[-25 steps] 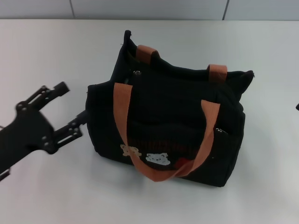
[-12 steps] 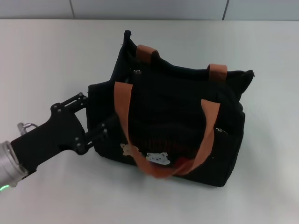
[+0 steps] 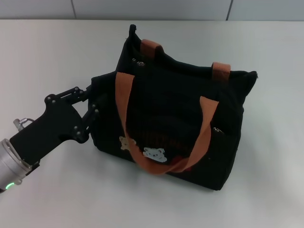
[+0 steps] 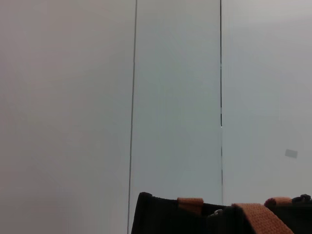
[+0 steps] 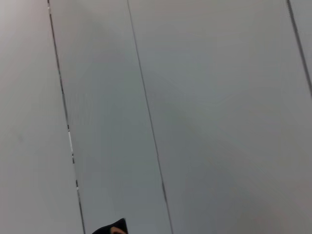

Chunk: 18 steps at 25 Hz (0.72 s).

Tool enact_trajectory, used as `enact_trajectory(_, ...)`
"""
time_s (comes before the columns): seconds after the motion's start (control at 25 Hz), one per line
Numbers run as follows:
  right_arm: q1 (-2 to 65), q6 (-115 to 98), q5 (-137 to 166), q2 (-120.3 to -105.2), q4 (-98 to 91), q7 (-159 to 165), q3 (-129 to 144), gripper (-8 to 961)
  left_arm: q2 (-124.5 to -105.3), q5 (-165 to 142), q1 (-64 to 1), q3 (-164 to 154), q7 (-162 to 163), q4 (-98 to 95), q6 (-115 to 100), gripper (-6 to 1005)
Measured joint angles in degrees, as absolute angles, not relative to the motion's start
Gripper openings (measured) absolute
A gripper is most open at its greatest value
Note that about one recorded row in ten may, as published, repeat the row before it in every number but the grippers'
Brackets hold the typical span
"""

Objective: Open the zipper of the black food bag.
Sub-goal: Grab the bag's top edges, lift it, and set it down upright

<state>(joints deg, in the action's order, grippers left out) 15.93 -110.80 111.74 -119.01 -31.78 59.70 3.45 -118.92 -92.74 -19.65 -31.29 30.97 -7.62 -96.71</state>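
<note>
- Change: the left gripper (image 3: 89,105), black, with open linkage fingers, has closed in from right beside the boxy black fabric food bag (image 3: 175,114) to its left end wall; the jaws stand partly spread with the end panel's edge between them, whether clamped I cannot tell.
- Effect: the bag has shifted and turned slightly on the white worktop (image 3: 57,52). Judged: the left arm is moving the bag; the zipper is not yet pulled.
- Zipper (image 3: 138,61): one, along the bag's top edge, silvery pull near the rear left corner.
- Orange-brown webbing handles (image 3: 124,102): two.
- Bear patches (image 3: 155,154): two, on the front face.
- Right gripper: not seen.
</note>
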Motion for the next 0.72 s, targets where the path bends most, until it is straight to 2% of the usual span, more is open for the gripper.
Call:
enact_trajectory(0.24, 16.08, -110.04, 111.62, -119.17, -31.27, 59.72, 2.77, 842, -118.88, -90.62, -20.61, -30.2, 29.71, -8.33, -99.79, 240)
enact_trajectory(0.72, 16.96, -115.76, 105.54, -118.89, -33.83, 67.17, 2.11, 841, -118.98, -90.29, -25.79, -30.57, 31.03, -17.91, -107.04, 216)
